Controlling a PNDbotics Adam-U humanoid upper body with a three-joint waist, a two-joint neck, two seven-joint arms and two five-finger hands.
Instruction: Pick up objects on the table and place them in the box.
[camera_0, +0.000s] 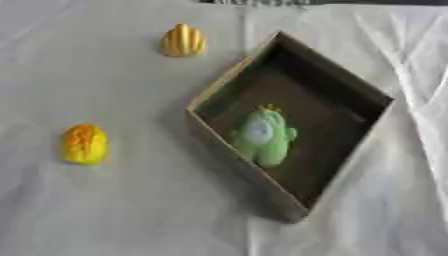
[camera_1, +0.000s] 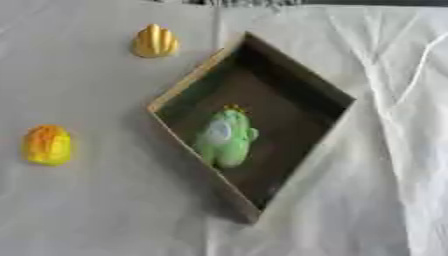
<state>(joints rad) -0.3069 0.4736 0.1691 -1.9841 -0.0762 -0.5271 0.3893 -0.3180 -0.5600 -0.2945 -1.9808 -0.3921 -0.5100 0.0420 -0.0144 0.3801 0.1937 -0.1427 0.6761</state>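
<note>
Box, brown cardboard, w/ green toy inside; two yellow ridged toys toward table's left edge. I see no hands, so can't tell fingers.

Nothing of the robot's body shows in either eye view, so its colours, shapes, cables and marks cannot be told from here.
</note>
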